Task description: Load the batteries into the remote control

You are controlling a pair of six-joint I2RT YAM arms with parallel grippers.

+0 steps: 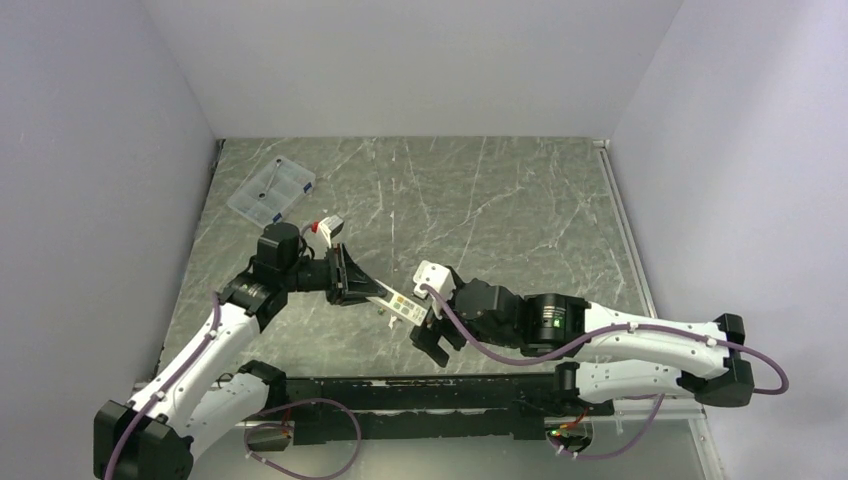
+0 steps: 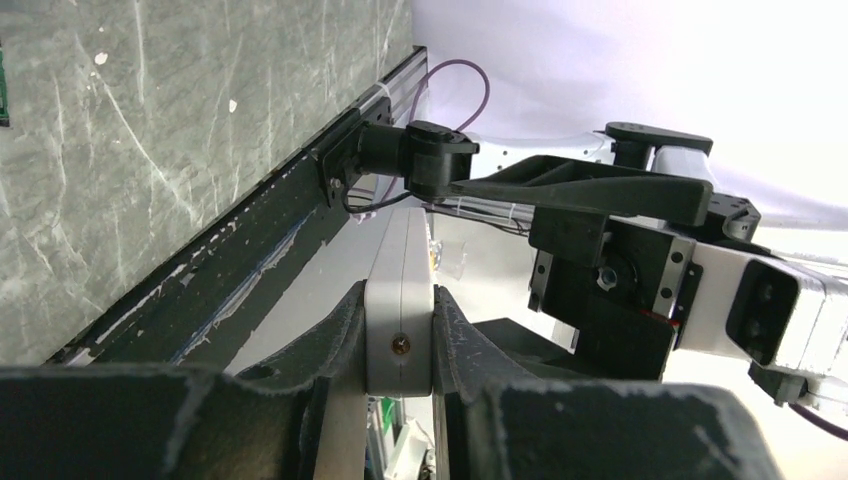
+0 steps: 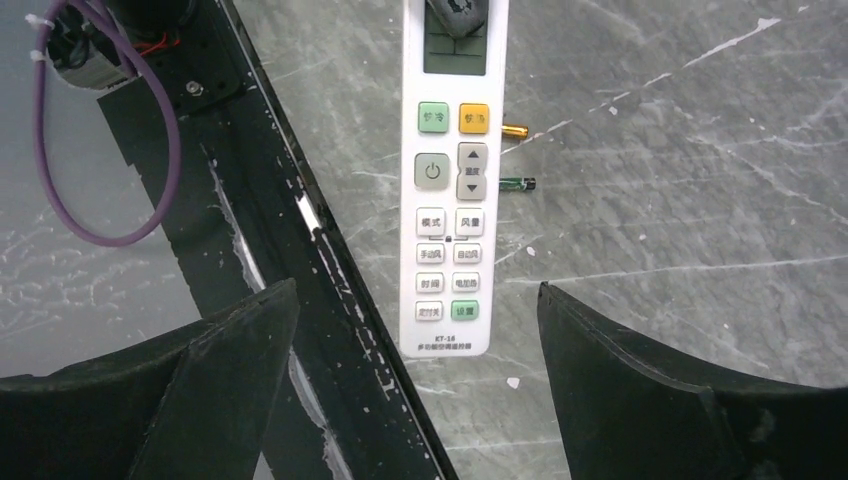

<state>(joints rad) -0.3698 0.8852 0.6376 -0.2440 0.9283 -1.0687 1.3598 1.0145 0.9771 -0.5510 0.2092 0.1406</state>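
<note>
The left gripper (image 2: 400, 300) clamps the remote control (image 3: 447, 200); the right gripper (image 3: 415, 295), spread wide, would best close on the remote's free end to take it over from the left.

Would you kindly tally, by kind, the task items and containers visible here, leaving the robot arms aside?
Slim white rectangular remote control: 1
Tiny cylindrical batteries: 2 (copper-orange battery, dark green battery)
Clear plastic compartment box: 1
Total: 4
</note>
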